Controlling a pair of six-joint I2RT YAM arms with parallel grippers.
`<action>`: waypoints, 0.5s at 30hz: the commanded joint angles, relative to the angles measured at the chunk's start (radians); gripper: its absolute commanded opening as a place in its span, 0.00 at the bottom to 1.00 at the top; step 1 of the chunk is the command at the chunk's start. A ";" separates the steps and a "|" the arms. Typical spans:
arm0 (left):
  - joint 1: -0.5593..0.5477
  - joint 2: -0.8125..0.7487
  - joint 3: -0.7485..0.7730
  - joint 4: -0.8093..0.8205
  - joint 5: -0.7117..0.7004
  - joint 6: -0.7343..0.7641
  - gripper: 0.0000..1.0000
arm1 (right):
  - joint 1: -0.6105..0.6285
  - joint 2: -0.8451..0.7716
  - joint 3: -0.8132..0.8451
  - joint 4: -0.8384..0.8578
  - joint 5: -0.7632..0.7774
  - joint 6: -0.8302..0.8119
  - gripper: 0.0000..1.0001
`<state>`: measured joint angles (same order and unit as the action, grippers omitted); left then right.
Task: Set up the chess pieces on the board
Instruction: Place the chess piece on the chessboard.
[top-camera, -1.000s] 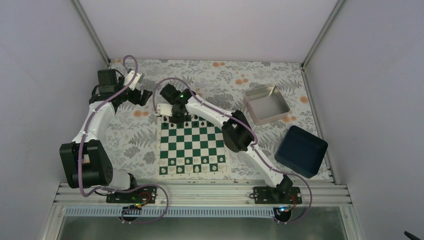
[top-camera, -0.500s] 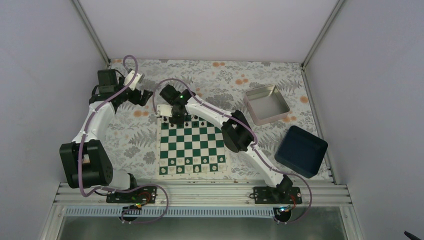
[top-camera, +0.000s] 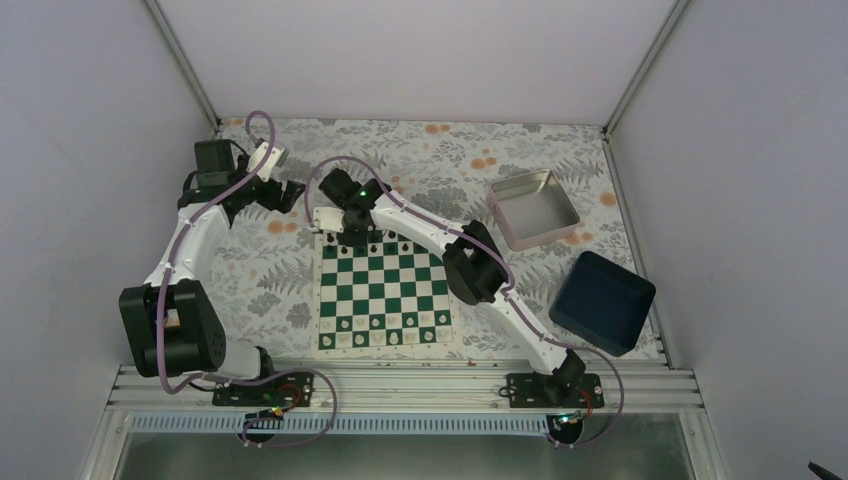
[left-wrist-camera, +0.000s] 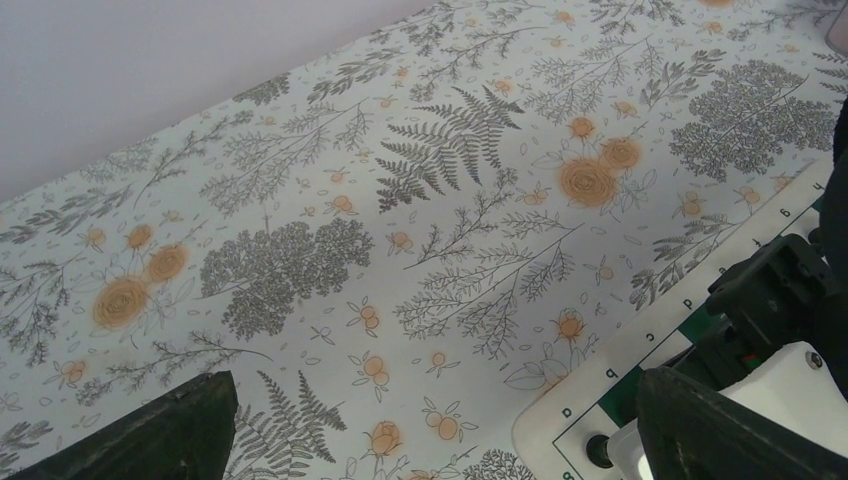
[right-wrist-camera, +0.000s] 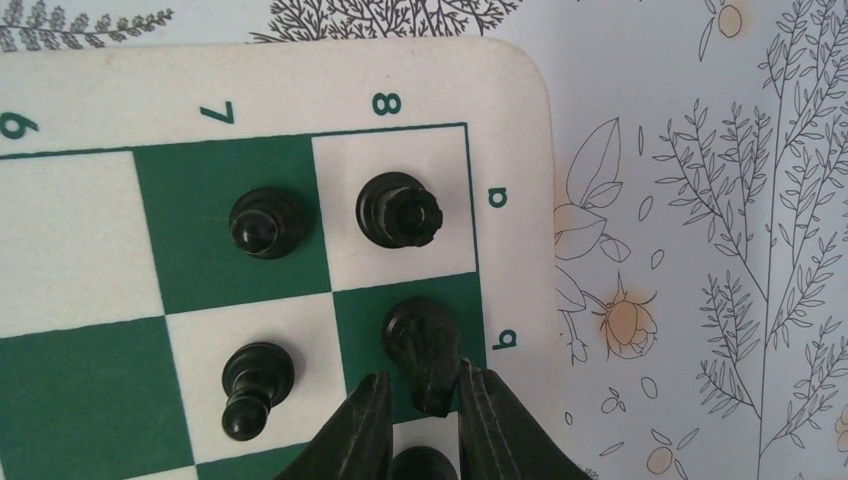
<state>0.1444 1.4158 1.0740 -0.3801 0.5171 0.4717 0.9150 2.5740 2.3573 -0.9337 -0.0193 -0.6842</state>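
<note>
The green and white board (top-camera: 384, 288) lies mid-table; its far left corner shows in the right wrist view (right-wrist-camera: 500, 110). Black pieces stand there: a rook (right-wrist-camera: 398, 210) on the corner square, two pawns (right-wrist-camera: 268, 222) beside it, and a knight (right-wrist-camera: 425, 350) on the square marked b. My right gripper (right-wrist-camera: 424, 415) (top-camera: 346, 230) hangs over that corner, its jaws slightly apart round the knight's head, with a gap on the left side. My left gripper (left-wrist-camera: 440, 440) (top-camera: 285, 195) is wide open and empty over the cloth, left of the board corner (left-wrist-camera: 560, 420).
Small white pieces (top-camera: 385, 336) fill the board's near rows. A silvery tray (top-camera: 533, 208) stands at the back right and a dark blue box (top-camera: 602, 302) at the right. The right arm (left-wrist-camera: 780, 300) crosses the board's far edge. The flowered cloth (left-wrist-camera: 400, 200) covers the table.
My right gripper has shifted slightly toward the board's far left corner. The left arm has not moved.
</note>
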 joint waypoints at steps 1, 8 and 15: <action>0.009 -0.032 -0.012 0.007 0.038 0.021 0.99 | 0.002 0.001 -0.009 0.020 0.014 -0.004 0.21; 0.009 -0.040 -0.016 0.005 0.042 0.021 0.99 | -0.005 -0.024 -0.011 0.026 0.032 0.006 0.23; 0.012 -0.066 0.017 -0.022 0.038 0.019 1.00 | -0.029 -0.187 -0.100 0.036 0.085 0.009 0.57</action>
<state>0.1486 1.3899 1.0740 -0.3836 0.5320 0.4820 0.9066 2.5401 2.3142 -0.9157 0.0124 -0.6750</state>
